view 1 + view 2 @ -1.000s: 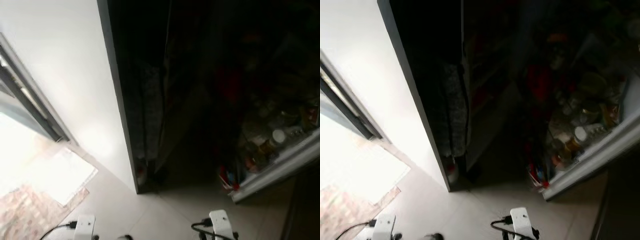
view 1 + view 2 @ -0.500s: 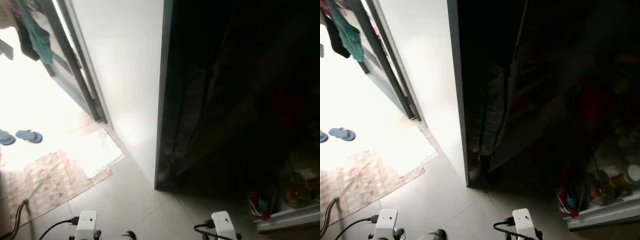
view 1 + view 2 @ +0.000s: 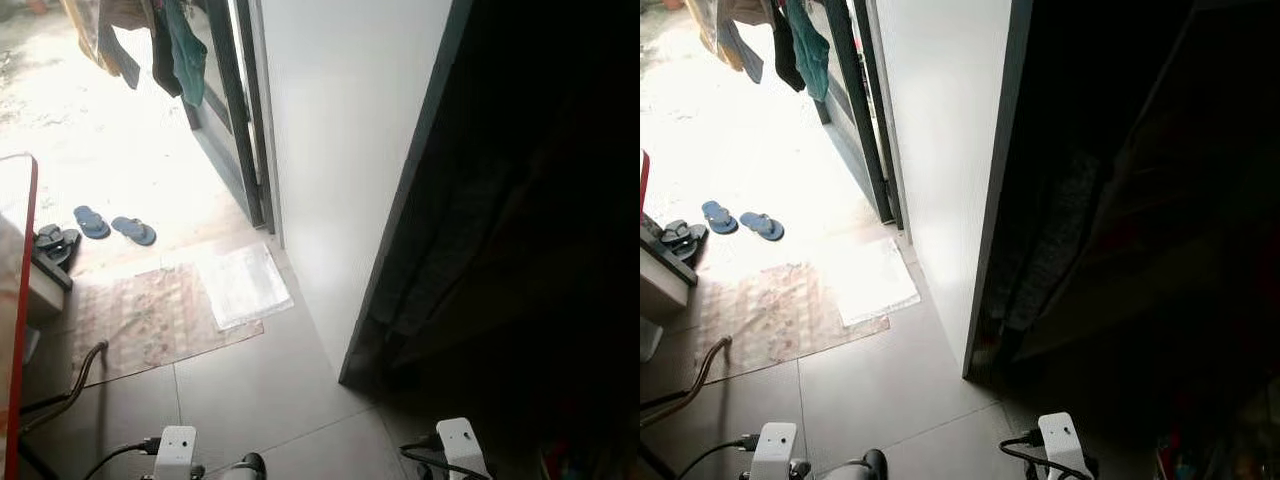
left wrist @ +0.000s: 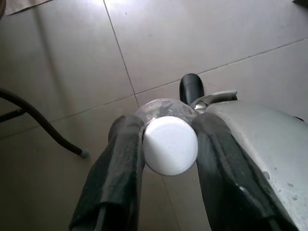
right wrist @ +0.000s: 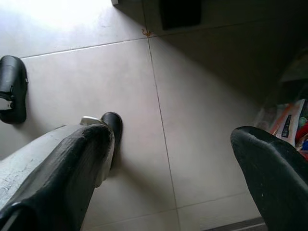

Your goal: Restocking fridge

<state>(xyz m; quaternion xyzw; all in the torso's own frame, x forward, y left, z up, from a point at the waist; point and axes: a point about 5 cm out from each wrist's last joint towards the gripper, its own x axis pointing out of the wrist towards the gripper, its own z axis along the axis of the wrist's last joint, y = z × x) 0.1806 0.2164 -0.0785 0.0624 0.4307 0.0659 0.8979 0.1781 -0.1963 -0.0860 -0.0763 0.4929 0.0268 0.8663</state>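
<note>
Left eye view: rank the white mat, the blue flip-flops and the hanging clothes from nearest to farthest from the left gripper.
The left gripper, holding a white-capped bottle, sits low at the robot's front.
1. White mat, on the floor ahead beside the white wall.
2. Blue flip-flops, farther out and to the left.
3. Hanging clothes, outside beyond the doorway.

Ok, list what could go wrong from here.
The left pincer grips a bottle just below its white cap, so it could slip out while walking. A curved metal furniture leg stands on the floor close by and could snag a foot. The fridge interior is very dark, so placement may be misjudged.
</note>
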